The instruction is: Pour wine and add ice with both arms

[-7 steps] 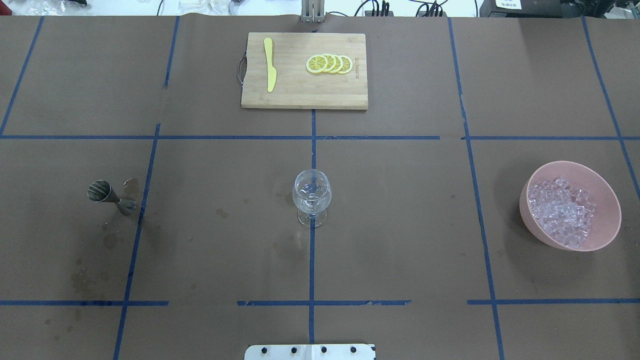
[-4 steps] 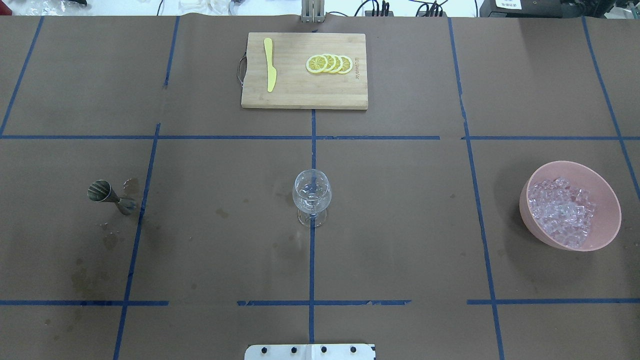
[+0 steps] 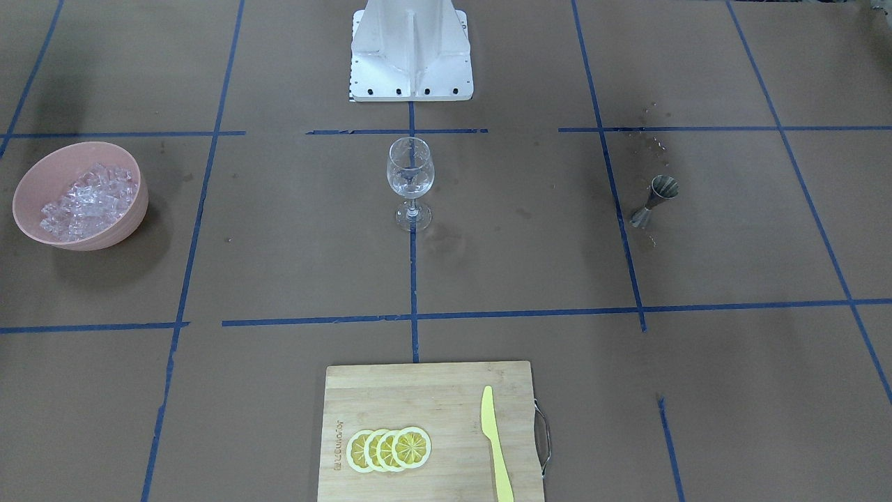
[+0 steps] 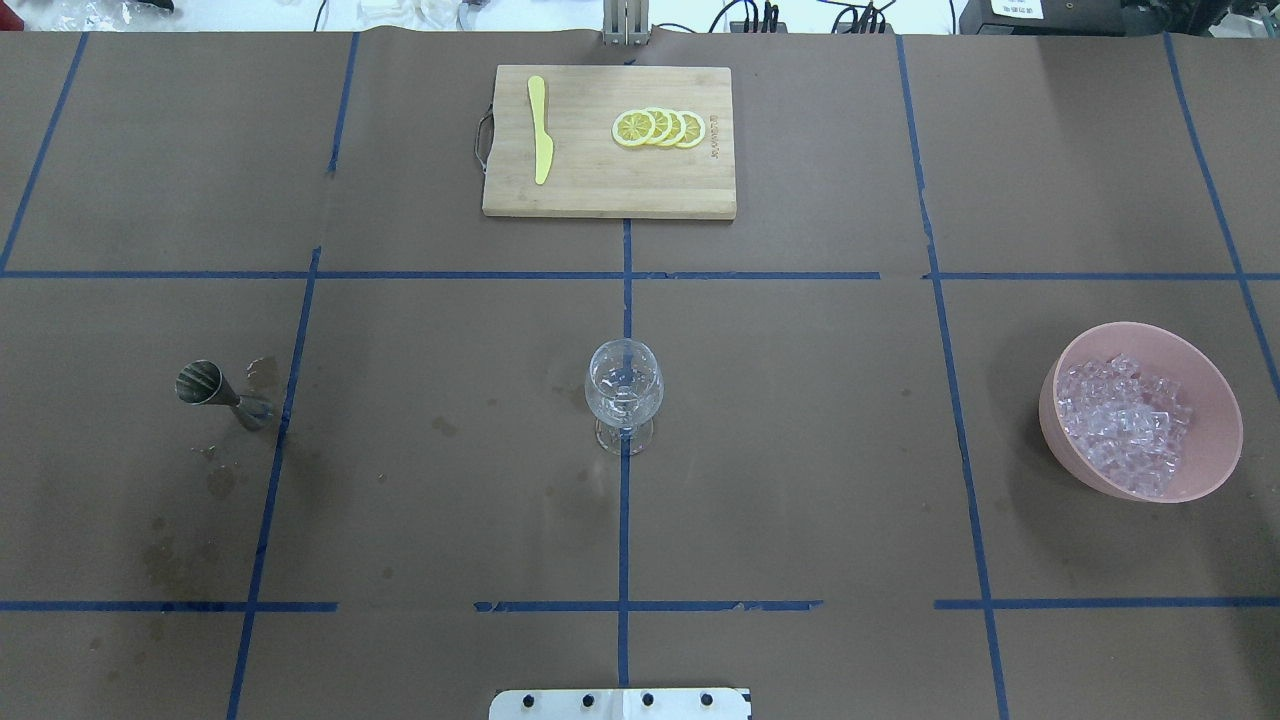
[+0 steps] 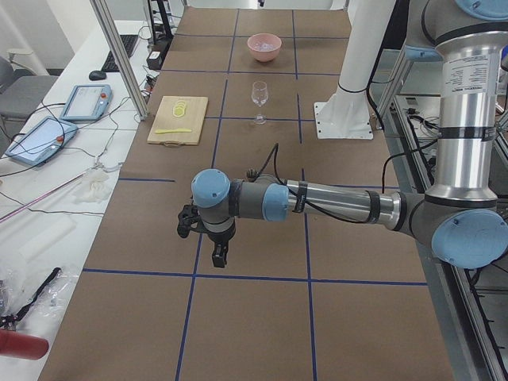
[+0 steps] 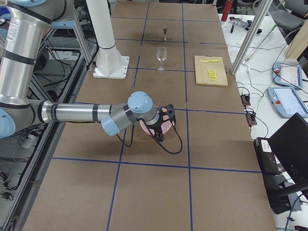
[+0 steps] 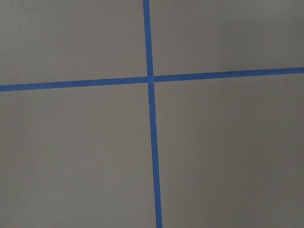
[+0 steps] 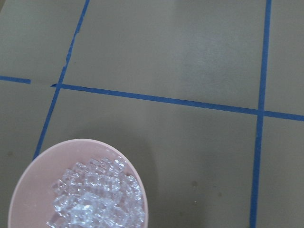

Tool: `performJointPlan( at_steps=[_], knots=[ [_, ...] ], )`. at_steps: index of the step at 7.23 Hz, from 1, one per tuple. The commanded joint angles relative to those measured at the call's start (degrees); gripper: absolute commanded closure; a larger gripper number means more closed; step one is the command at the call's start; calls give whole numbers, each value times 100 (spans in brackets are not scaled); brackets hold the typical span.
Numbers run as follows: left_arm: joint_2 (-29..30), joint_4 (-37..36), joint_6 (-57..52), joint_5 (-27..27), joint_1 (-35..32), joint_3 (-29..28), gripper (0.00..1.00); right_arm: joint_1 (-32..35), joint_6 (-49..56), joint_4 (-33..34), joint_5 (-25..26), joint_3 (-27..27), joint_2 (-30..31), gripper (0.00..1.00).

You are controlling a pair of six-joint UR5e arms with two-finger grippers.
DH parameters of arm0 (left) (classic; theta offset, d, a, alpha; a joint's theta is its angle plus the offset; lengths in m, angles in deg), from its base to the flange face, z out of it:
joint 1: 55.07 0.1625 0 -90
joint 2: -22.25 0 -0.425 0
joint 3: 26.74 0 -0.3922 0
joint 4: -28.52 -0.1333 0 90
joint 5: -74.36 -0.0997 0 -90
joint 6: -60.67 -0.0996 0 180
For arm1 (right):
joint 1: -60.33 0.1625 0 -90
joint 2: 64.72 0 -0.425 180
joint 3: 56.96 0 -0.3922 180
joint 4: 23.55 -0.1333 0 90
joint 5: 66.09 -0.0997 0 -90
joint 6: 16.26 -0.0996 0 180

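Note:
A stemmed glass (image 4: 624, 392) (image 3: 410, 174) stands at the table's centre; any wine in it is too faint to make out. The ice (image 4: 1125, 420) (image 8: 97, 197) fills a pink bowl (image 4: 1205, 440) (image 3: 28, 188) on the robot's right. A metal jigger (image 4: 215, 392) (image 3: 654, 199) stands on its left. Only the side views show the arms. My left gripper (image 5: 218, 255) hangs over bare paper, far from the glass. My right gripper (image 6: 160, 134) hovers high up, off to the side of the bowl (image 6: 167, 127). I cannot tell if either is open or shut.
A wooden cutting board (image 4: 608, 195) with lemon slices (image 4: 660, 128) and a yellow knife (image 4: 540, 130) lies at the table's far side. The white pedestal base (image 3: 411, 52) stands at the near side. Damp stains (image 4: 175, 555) mark the paper near the jigger.

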Motion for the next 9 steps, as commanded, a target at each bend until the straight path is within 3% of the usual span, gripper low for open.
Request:
performJointPlan(
  at_steps=[1, 4, 6, 7, 9],
  knots=[
    [17, 103, 8, 6, 5, -4, 0, -1029, -1346, -579, 803, 210, 45, 1],
    [34, 217, 8, -2, 14, -4, 0, -2594, -2763, -1250, 2420, 210, 54, 0],
    [43, 226, -1, 6, 14, -22, 0, -3405, -3302, -1366, 3222, 210, 71, 1],
    [43, 235, -1, 6, 14, -30, 0, -3669, -3312, -1366, 3469, 210, 211, 5],
    [43, 235, -10, 6, 23, -57, 0, -3838, -3313, -1374, 3489, 210, 361, 11]
  ],
)
